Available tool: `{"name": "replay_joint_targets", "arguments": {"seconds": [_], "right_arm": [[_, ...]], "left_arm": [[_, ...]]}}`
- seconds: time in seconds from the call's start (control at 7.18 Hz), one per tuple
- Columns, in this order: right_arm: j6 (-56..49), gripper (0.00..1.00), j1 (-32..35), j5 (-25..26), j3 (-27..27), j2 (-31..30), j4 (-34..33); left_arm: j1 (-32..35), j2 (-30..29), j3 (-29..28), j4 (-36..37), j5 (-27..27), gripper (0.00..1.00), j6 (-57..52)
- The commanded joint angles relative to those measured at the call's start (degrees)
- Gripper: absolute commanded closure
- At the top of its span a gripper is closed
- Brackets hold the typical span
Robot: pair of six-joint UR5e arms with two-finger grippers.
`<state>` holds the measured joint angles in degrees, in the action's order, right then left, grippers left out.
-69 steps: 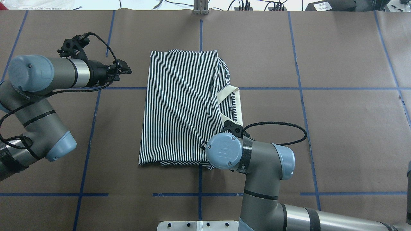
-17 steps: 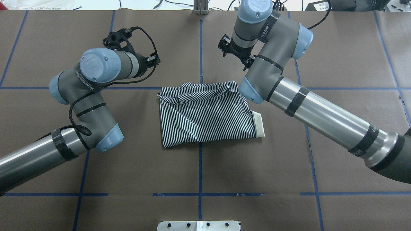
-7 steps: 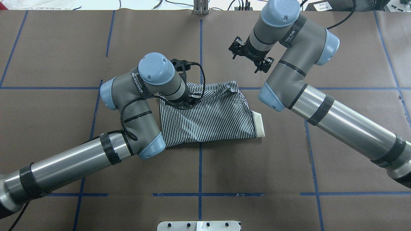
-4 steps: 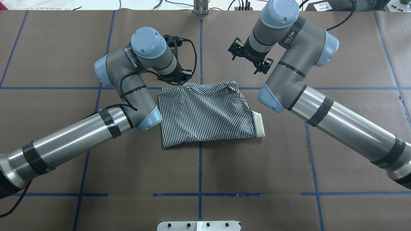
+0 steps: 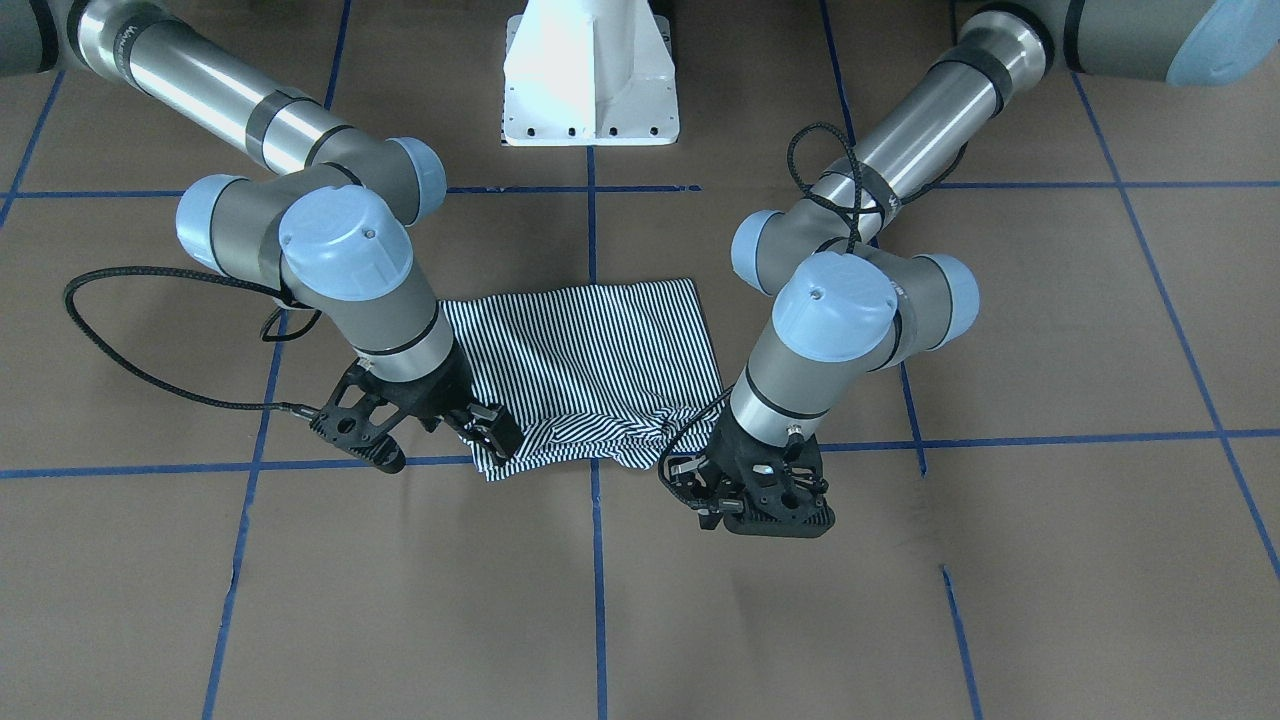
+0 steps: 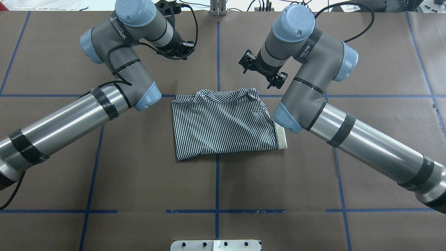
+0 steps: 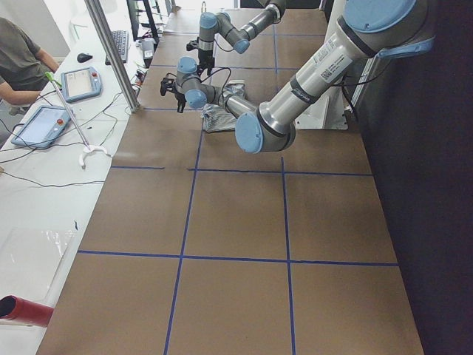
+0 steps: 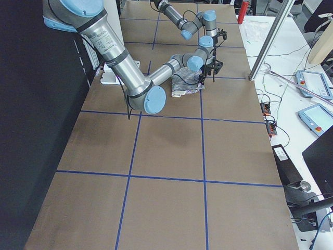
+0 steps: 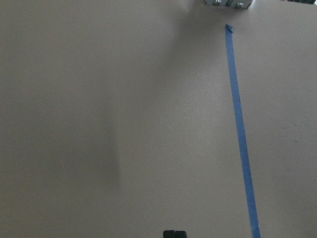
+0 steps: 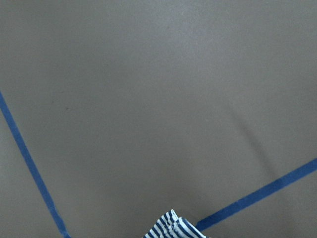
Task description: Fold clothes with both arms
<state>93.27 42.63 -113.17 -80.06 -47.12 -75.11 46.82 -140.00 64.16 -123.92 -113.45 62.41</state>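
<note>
Folded navy-and-white striped polo shirt (image 6: 223,125) lies on brown tabletop (image 6: 139,174); left end effector (image 6: 184,51) pressed together, right end effector (image 6: 263,68) spread.

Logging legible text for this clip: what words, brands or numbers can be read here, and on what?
"WANJEED", on the left arm, along its wrist link.
"EED", then two characters I cannot make out, on the right arm.
The white label at the overhead view's top right: too small to read.
Lettering along both arms in the side views: too blurred.
The polo shirt: no text visible.
</note>
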Motion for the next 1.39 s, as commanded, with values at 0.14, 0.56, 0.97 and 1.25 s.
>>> {"name": "replay_joint_targets", "arguments": {"seconds": [0.14,0.56,0.97,1.25], "right_arm": [[1.12,0.0,-4.04,1.81,-7.27,-4.62,-0.3],[1.64,0.0,-8.43,6.2,-8.71,-5.27,-0.57],[4.45,0.92,-11.06,7.78,-8.45,-4.13,-0.48],[3.93,1.0,-12.75,9.72,-7.57,-2.28,-0.3]], "left_arm": [[0.46,16.11,21.46,1.04,-2.74,1.0,-0.1],[1.42,26.34,33.55,3.33,-5.2,1.0,-2.28],[2.74,35.39,41.82,3.33,-5.29,1.0,-3.79],[2.92,37.52,44.21,3.33,-6.08,1.0,-4.93]]}}
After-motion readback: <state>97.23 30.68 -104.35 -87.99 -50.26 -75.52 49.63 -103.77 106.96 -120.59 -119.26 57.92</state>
